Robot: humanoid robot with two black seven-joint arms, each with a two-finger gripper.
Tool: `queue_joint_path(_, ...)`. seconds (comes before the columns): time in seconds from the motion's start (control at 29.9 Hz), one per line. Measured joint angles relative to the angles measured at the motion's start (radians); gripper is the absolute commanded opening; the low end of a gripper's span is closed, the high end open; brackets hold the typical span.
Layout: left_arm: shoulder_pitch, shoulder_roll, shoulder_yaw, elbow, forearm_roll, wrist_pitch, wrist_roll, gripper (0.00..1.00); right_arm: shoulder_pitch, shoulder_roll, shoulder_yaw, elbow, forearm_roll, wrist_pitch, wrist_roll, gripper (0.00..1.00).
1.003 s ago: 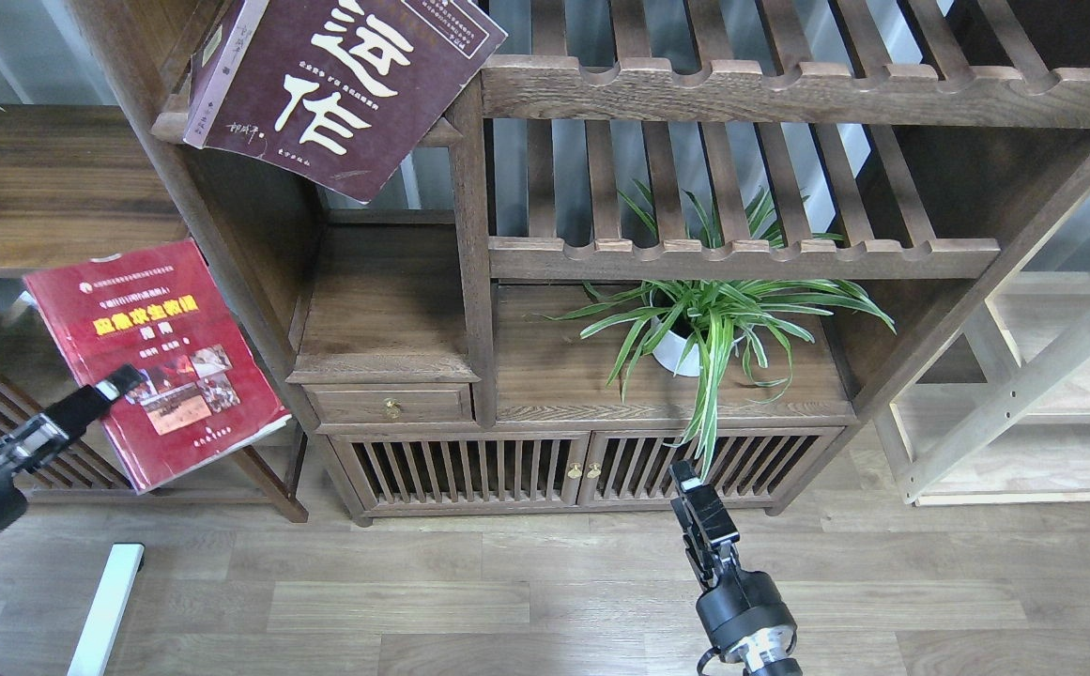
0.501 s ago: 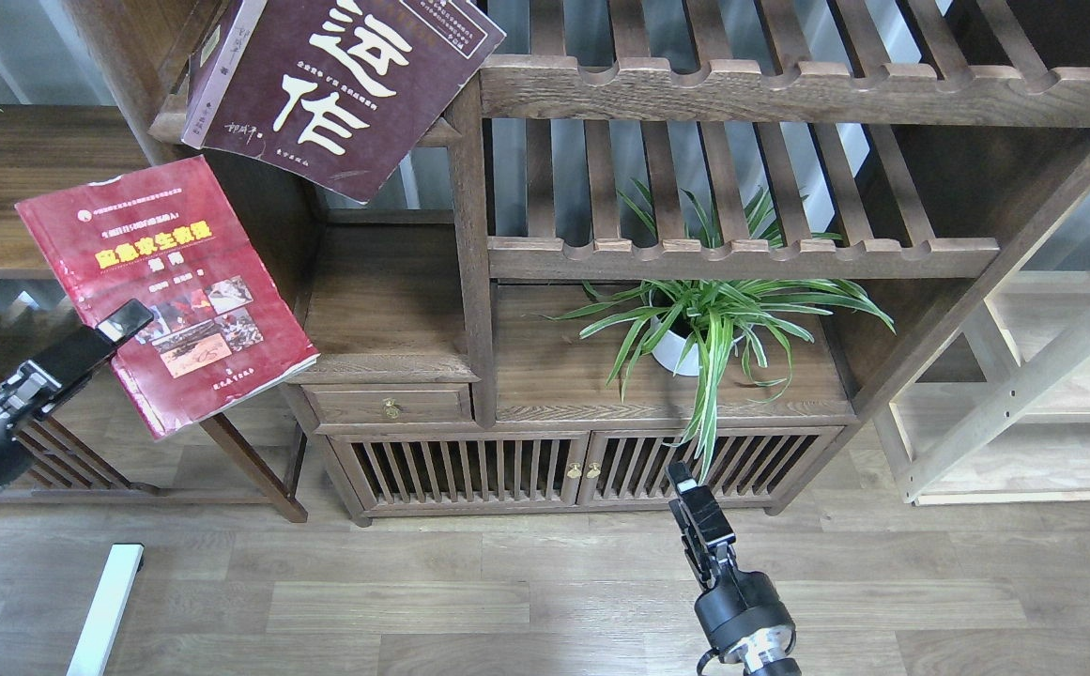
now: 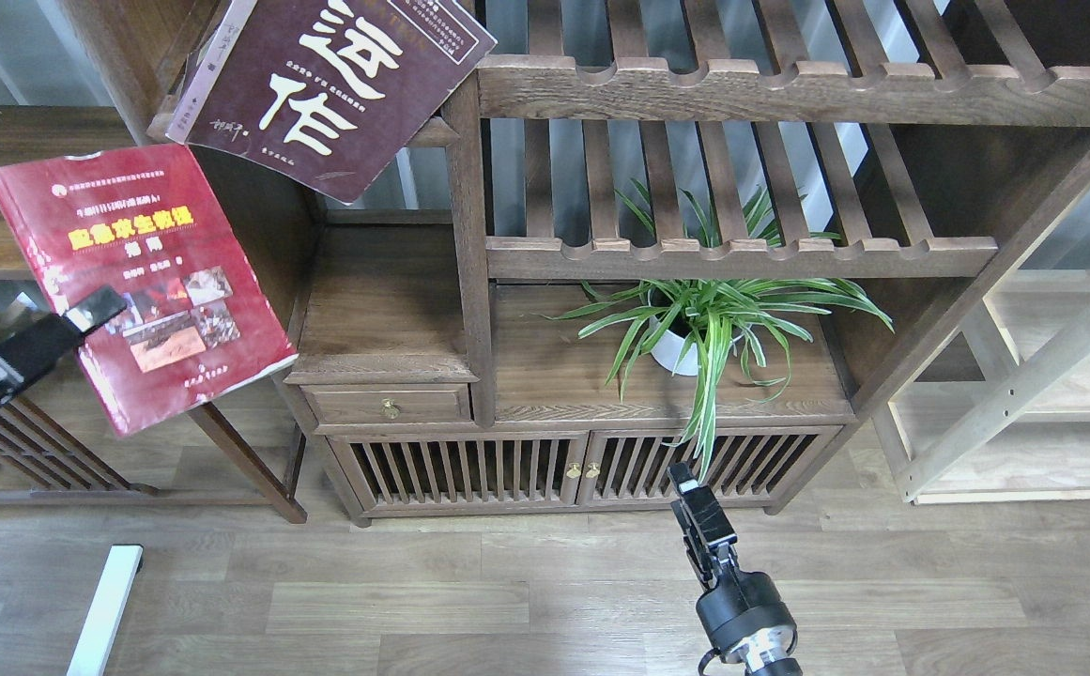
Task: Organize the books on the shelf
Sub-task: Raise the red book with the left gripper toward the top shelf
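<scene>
We hold the red book (image 3: pixel 136 282) in our left gripper (image 3: pixel 94 306), whose jaws are clamped on the cover's left edge, one finger lying across the front face. The book hangs in the air at the left of the view, cover toward us, tilted so that its long axis runs from about eleven o'clock down to five o'clock. Its lower right corner sits just beside the small wooden shelf (image 3: pixel 385 314) over the drawer (image 3: pixel 387 404), which lies toward three o'clock from the book. The maroon book (image 3: pixel 329 89) with cream characters rests aslant on the higher board at about one o'clock from the red one, overhanging its front edge.

Our right gripper (image 3: pixel 690 493) hangs low before the slatted cabinet doors (image 3: pixel 526 469), under the spider plant (image 3: pixel 704 324); it is seen end-on and dark, so we cannot tell whether its jaws are apart. The left arm is plainly the nearer one. We judge the coming move to be lifting the book higher and leftward, still tilted.
</scene>
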Motion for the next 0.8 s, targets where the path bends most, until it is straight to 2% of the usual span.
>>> queue_joint_path(0.23, 0.060, 0.002, -0.003, -0.001, 0.000, 0.000, 0.000, 0.00, 0.016, 0.000, 0.000, -0.016, 0.000, 0.000, 0.000, 0.79)
queue_joint_path(0.47, 0.083, 0.003, -0.079, -0.040, -0.001, 0.000, 0.000, 0.01, 0.025, 0.000, 0.000, -0.028, 0.000, 0.000, 0.000, 0.79)
queue_joint_path(0.8, 0.027, -0.003, -0.182, -0.045, -0.028, 0.000, -0.005, 0.01, 0.037, 0.000, -0.001, -0.045, -0.001, -0.001, 0.000, 0.79)
